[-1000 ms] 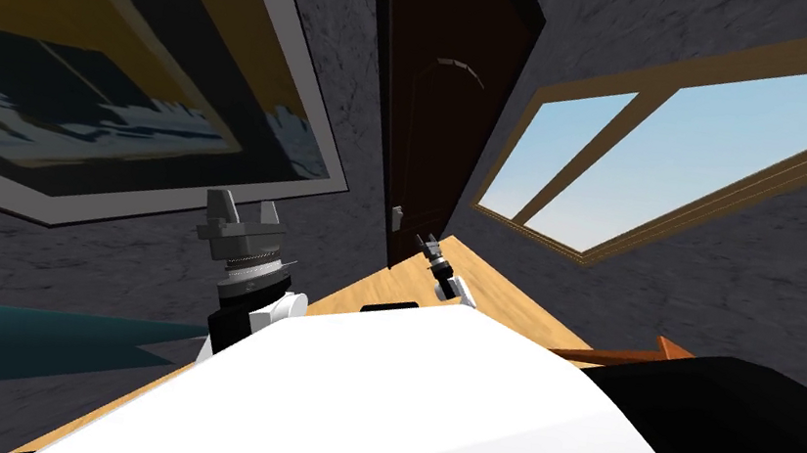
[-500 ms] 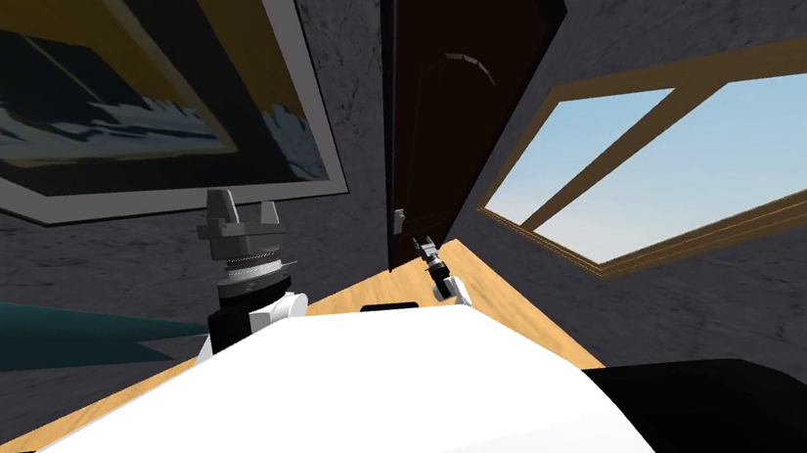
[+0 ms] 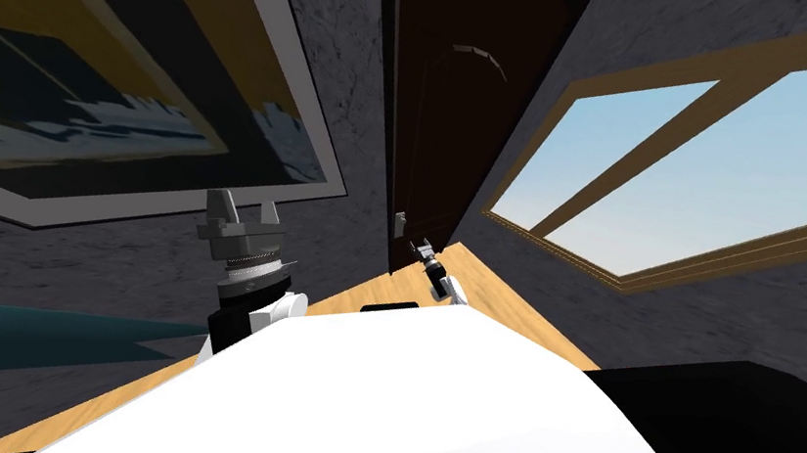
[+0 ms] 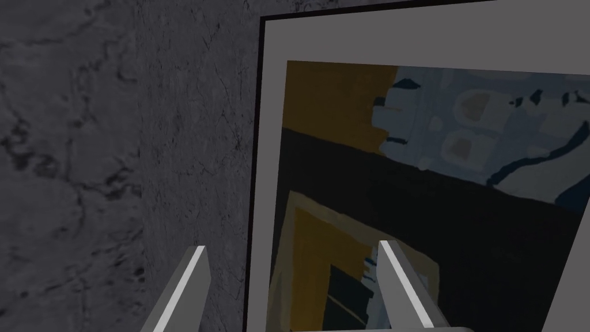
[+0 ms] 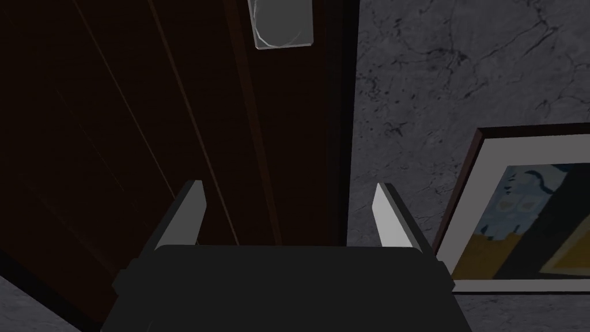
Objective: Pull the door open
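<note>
Dark brown panelled door (image 3: 447,116) far ahead; right gripper (image 5: 288,193), fingers spread, hovers near its light grey handle plate (image 5: 283,26); left gripper (image 4: 291,248) likewise spread.

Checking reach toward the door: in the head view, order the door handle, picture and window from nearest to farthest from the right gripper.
1. Door handle, on the door, just beside the right gripper.
2. Picture, left wall, and window, right wall: too close to call.
</note>
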### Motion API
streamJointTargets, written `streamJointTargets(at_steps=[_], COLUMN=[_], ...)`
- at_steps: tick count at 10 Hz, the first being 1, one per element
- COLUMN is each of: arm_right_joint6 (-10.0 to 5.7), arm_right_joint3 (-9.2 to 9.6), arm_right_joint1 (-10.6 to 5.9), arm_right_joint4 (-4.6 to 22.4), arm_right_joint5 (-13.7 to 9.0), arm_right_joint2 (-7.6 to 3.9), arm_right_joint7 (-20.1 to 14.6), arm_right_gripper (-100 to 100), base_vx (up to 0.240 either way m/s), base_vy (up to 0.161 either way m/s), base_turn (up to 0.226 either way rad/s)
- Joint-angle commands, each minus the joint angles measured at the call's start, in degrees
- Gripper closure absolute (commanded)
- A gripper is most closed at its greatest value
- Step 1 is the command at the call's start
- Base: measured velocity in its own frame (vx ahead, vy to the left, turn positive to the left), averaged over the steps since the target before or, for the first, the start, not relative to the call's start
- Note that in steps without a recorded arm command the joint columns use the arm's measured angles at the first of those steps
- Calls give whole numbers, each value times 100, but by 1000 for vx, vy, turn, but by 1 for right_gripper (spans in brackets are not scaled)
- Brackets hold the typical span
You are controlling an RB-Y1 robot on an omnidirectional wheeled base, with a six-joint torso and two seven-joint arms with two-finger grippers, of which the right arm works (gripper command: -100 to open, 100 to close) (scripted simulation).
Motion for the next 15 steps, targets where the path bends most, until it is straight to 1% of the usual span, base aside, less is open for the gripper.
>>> streamJointTargets(at_steps=[1, 2, 4, 5, 6, 7, 8, 9, 10, 11, 13, 14, 15], arm_right_joint6=[28, 35, 55, 61, 42, 75, 85, 110, 124, 154, 187, 222, 239], arm_right_joint3=[-11, -18, -39, -45, -46, -229, -288, -438, -525, -708, -906, -1113, -1218], arm_right_joint1=[-57, -79, -146, -168, -141, -244, -276, -358, -406, -506, -614, -728, -785], arm_right_joint4=[139, 194, 359, 412, 373, 504, 545, 647, 706, 832, 967, 1109, 1181], arm_right_joint5=[234, 317, 565, 646, 582, 466, 425, 321, 261, 135, -2, -146, -218], arm_right_joint2=[78, 107, 208, 245, 223, 97, 59, -24, -65, -146, -220, -284, -313], arm_right_joint7=[123, 167, 302, 346, 321, 421, 450, 523, 566, 655, 752, 853, 904], arm_right_gripper=[-100, -100, -100, -100, -100, -100, -100, -100, -100, -100, -100, -100, -100], base_vx=[107, 113, 152, 141, 62, -64, -121, -112, -77, -47, -8, 25, 39], base_vy=[-30, -46, -58, -53, -23, 14, 17, 28, 34, 46, 29, 27, 11], base_turn=[76, 75, 67, 40, 9, 335, 219, 185, 206, 343, 212, 349, 261])
